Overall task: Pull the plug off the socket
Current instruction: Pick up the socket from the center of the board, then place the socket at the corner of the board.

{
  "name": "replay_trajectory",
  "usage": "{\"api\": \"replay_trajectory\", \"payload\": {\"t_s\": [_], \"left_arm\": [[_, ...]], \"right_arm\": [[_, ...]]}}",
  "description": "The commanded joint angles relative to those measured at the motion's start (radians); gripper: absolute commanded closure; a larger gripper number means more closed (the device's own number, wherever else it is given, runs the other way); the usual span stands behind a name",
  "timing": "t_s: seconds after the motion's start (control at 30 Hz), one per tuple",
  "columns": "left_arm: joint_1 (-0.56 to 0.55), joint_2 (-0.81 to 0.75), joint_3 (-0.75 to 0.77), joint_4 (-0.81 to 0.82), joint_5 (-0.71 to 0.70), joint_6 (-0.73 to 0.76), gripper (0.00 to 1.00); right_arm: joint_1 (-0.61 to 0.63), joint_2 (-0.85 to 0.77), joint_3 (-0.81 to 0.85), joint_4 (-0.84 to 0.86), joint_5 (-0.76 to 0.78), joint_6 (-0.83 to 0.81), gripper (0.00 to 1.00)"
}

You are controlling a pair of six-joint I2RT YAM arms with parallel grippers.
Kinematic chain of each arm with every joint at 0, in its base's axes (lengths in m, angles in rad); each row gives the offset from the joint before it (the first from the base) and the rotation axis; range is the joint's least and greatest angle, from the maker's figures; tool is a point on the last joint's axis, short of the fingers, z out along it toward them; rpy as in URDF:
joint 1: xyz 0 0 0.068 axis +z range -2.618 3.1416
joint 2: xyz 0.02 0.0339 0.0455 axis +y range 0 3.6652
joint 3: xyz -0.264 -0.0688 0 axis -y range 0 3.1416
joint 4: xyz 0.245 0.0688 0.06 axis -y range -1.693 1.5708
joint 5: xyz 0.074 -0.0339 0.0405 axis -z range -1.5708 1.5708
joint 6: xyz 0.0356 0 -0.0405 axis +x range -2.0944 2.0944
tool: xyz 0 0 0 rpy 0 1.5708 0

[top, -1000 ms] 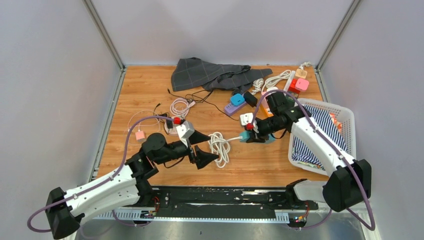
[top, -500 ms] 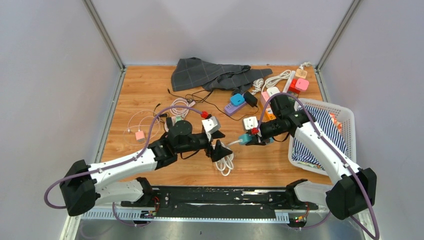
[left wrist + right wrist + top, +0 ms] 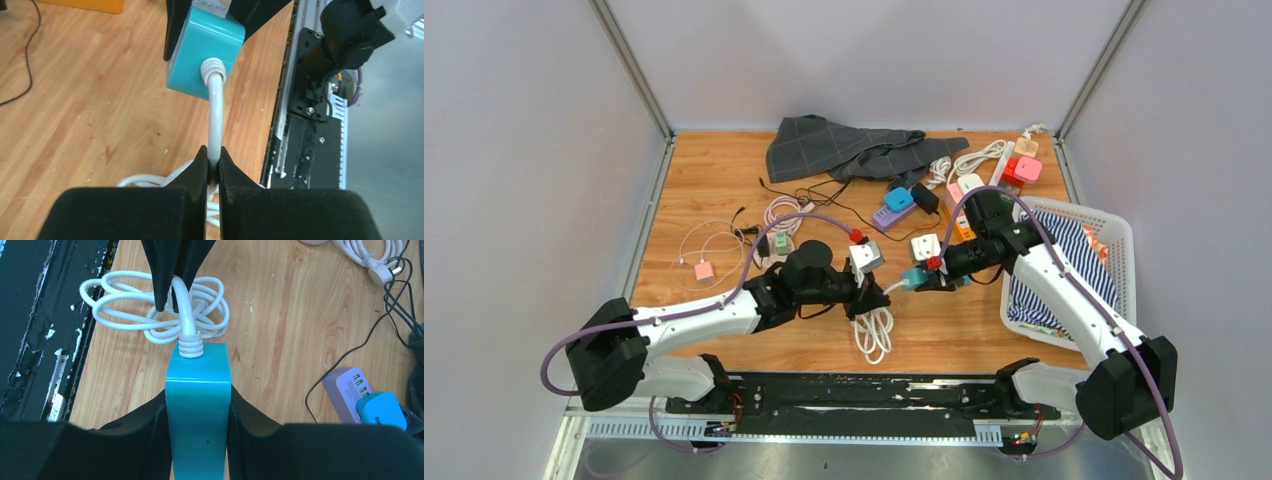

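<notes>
Starting at your left, a small pink adapter lies on the wooden table with a thin cord looped around it, well apart from the action. Your left arm reaches across the table toward the middle. The left gripper is pinched together on the white cable, with its two black fingers pressed against either side of the cord. It grips a short way behind the ribbed collar where the cord enters the block. Behind that grip, on the near side, the rest of the cable hangs in a loose coil above the wood.

Next comes the teal socket block, near the middle of the table and held off the wood between the two arms. The cable end of the block faces your left gripper. The right gripper is clamped on the block's two long sides, and the right wrist view shows its pads flat against the teal plastic. You cannot tell from any view what sits at the block's far end, inside that grip.

Farther back and slightly left, a purple power strip lies on the table, carrying a teal adapter. At the far right stands a white basket holding striped cloth.
</notes>
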Motion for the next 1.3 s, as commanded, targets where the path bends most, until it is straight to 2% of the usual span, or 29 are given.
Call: {"api": "replay_trajectory", "payload": {"t_s": [0.0, 0.03, 0.1, 0.13, 0.17, 0.37, 0.5, 0.73, 1.0, 1.27], "left_arm": [[-0.008, -0.034, 0.022, 0.015, 0.026, 0.013, 1.00], [-0.007, -0.057, 0.018, 0.015, 0.017, 0.016, 1.00], [-0.007, -0.113, 0.005, 0.015, -0.009, 0.019, 1.00], [-0.007, -0.143, -0.004, 0.015, -0.027, 0.020, 1.00], [-0.006, -0.174, -0.009, 0.016, -0.045, 0.020, 1.00], [0.023, -0.345, -0.044, 0.014, -0.084, 0.001, 1.00], [0.124, -0.444, -0.053, 0.012, -0.040, -0.055, 1.00], [0.426, -0.515, 0.017, 0.009, 0.040, -0.167, 1.00], [0.770, -0.345, 0.295, 0.011, 0.113, -0.330, 1.00], [0.979, -0.084, 0.459, 0.011, -0.039, -0.359, 1.00]], "right_arm": [[0.015, -0.022, -0.012, -0.011, -0.067, -0.018, 1.00], [0.014, -0.022, -0.013, -0.009, -0.066, -0.015, 0.95], [0.015, -0.024, -0.019, -0.002, -0.066, -0.005, 0.70], [0.015, -0.028, -0.026, 0.005, -0.067, 0.001, 0.54], [0.015, -0.033, -0.031, 0.013, -0.067, 0.006, 0.44], [0.015, -0.074, -0.045, 0.042, -0.073, 0.040, 0.01], [0.013, -0.078, -0.048, 0.051, -0.071, 0.051, 0.00], [0.013, -0.081, -0.062, 0.083, -0.051, 0.070, 0.00], [0.013, -0.081, -0.069, 0.092, -0.055, 0.070, 0.00], [0.013, -0.084, -0.075, 0.099, -0.058, 0.073, 0.00]]}}
